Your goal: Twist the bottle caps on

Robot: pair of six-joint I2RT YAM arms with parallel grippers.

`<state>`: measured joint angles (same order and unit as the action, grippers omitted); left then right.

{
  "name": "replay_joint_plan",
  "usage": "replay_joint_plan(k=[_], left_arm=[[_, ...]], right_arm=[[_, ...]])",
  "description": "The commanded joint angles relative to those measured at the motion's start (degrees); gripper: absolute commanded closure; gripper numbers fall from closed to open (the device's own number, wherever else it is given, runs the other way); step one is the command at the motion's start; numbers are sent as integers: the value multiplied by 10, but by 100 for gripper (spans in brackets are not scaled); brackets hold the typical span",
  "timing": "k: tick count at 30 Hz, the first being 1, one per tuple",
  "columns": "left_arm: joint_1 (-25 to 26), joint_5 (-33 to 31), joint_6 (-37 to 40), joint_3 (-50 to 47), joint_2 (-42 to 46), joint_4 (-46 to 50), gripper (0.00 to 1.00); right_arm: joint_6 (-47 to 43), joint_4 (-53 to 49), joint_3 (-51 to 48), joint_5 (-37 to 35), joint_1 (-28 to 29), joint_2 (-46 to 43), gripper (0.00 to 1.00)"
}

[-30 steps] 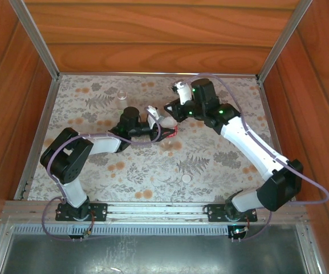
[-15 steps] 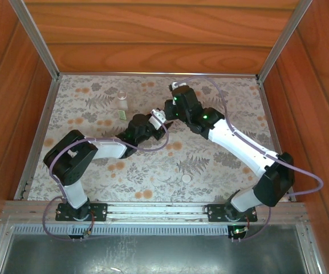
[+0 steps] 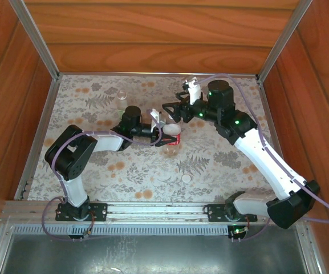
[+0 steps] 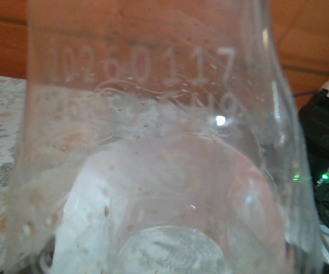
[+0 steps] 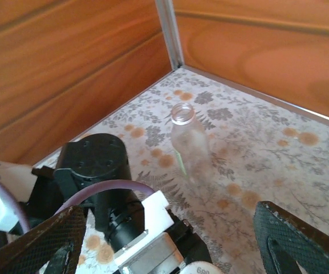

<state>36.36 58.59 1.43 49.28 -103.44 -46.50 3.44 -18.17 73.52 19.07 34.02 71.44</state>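
Top view: left end effector (image 3: 164, 135) hides part of red-label bottle (image 3: 174, 141); left wrist view: bottle blurred, edge-cropped

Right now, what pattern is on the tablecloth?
Grey fern leaves and orange flowers on a pale tablecloth, clearest in the right wrist view.

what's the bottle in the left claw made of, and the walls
The bottle in the left claw looks like clear glossy plastic, possibly glass: the wall shows through it. The walls look like reddish wood or laminate, satin: visible grain.
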Motion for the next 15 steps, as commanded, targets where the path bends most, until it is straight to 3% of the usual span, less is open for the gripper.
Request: replay_joint_plan(k=[1, 5, 15], left_arm=[[-1, 51, -2, 12, 2, -15, 44], [-1, 54, -3, 7, 8, -15, 44], [-1, 52, -2, 8, 13, -15, 44]], right_arm=[[-18, -34, -8, 64, -9, 6, 18], [-59, -95, 1, 96, -12, 2, 19], [-66, -140, 12, 58, -19, 19, 22]])
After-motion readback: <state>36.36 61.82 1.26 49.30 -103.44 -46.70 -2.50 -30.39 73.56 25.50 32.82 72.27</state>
